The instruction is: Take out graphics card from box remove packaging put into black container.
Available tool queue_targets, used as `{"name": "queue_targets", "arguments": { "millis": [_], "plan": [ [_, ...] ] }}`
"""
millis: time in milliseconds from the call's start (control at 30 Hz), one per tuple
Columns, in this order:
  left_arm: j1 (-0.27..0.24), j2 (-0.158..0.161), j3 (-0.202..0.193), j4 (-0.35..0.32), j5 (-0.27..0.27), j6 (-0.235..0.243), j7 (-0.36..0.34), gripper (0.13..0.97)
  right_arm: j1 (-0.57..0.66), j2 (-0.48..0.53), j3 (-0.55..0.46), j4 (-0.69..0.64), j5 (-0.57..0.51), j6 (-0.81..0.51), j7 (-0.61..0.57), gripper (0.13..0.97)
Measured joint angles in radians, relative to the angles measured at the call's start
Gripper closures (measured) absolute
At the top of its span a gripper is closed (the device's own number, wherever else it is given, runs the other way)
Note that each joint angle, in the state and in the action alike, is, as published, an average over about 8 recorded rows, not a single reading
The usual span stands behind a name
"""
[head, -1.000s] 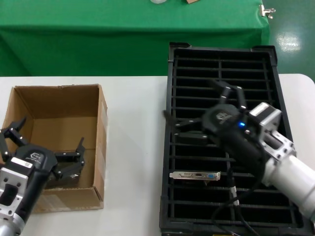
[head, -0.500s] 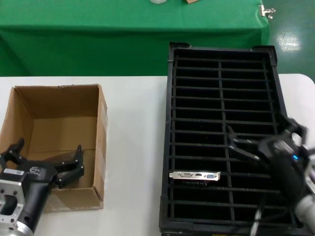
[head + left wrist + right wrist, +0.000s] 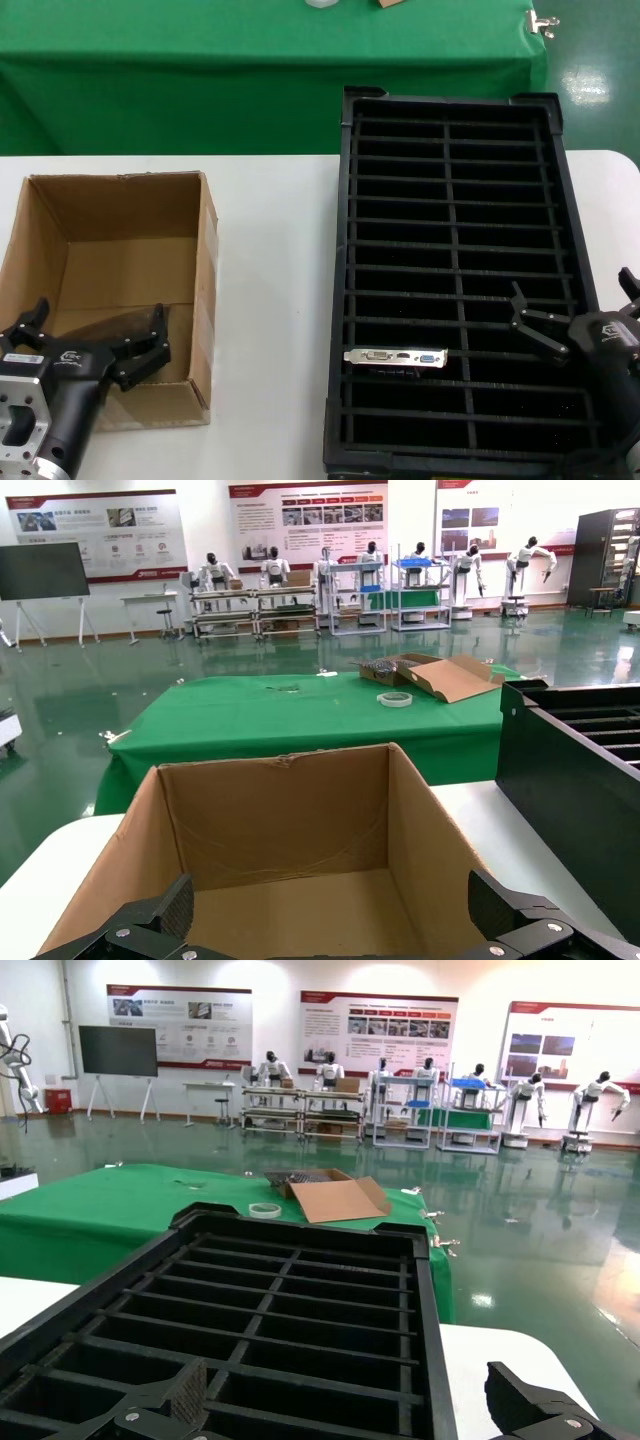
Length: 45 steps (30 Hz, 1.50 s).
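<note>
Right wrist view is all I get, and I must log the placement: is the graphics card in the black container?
Observer: Yes. In the head view the graphics card stands in a left-column slot of the black container, toward the robot's end.
Operator: Where is my right gripper relative to it?
Observer: The right gripper is open, over the container's right column, apart from the card.
Operator: And the left arm?
Observer: The left gripper is open at the near end of the box.
</note>
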Motion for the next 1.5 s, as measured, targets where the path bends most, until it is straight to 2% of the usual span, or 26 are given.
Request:
{"name": "queue_targets", "arguments": {
  "millis": [1500],
  "plan": [
    [0.0,0.0,0.0,0.0,0.0,0.0,0.0,0.132,0.0,0.0,0.0,0.0,0.0,0.0,0.0,0.129]
  ]
}}
